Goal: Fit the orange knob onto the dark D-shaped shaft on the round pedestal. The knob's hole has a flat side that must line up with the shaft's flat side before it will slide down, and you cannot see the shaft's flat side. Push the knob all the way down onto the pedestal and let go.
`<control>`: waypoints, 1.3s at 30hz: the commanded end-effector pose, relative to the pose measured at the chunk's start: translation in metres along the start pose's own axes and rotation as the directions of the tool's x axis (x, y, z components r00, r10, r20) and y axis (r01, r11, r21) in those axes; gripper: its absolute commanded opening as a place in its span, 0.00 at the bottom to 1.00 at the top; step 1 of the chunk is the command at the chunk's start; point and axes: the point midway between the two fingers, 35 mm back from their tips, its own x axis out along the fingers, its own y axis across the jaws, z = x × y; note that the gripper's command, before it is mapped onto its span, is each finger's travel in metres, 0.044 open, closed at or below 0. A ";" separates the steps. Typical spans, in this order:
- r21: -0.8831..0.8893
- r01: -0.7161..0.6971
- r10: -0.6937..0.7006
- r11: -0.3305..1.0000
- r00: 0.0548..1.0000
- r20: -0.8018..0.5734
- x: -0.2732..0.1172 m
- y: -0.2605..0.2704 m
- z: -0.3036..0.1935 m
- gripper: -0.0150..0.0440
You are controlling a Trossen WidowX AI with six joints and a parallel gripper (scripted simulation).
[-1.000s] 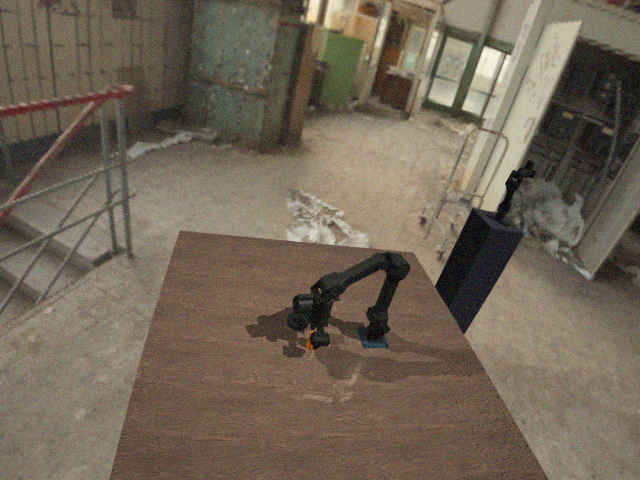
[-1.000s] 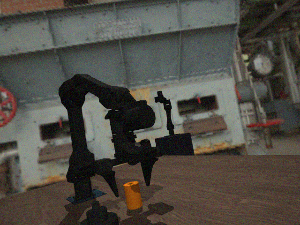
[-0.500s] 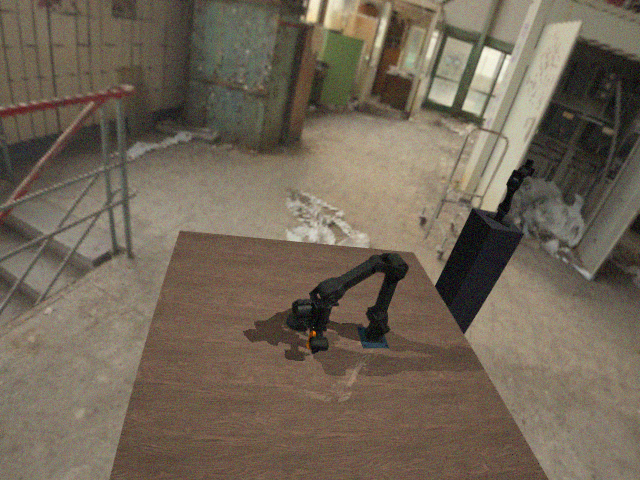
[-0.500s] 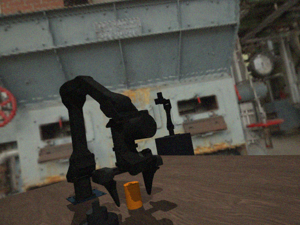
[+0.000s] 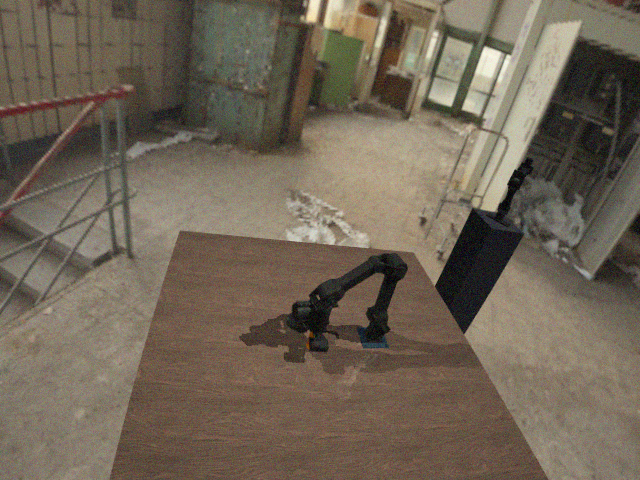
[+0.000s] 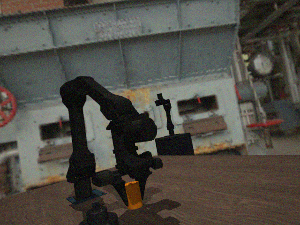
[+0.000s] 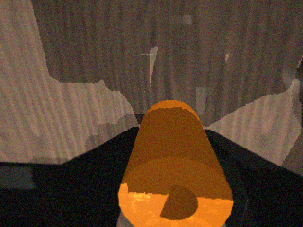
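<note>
A dark box-like stand rises beyond the table, with a small black jointed figure upright on top. In the top view, a red-topped railing lines the left; a wheeled cart (thin-framed, rather spindly) stands near a pale leaning panel.
</note>
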 end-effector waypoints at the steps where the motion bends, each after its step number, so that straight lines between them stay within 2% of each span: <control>1: 0.003 0.003 -0.003 1.000 1.000 0.000 0.001 0.000 0.000 0.51; 3: 0.003 0.003 -0.003 1.000 1.000 0.000 0.001 0.000 0.000 0.49; 8: 0.003 0.002 -0.002 1.000 1.000 0.001 -0.011 0.001 0.003 0.26; 9: 0.003 0.002 -0.002 1.000 1.000 0.001 -0.016 0.002 0.005 0.25; 33: 0.002 0.002 -0.002 1.000 1.000 0.002 -0.133 0.008 0.004 0.25; 39: 0.005 0.002 -0.002 1.000 1.000 0.001 -0.139 0.007 0.003 0.25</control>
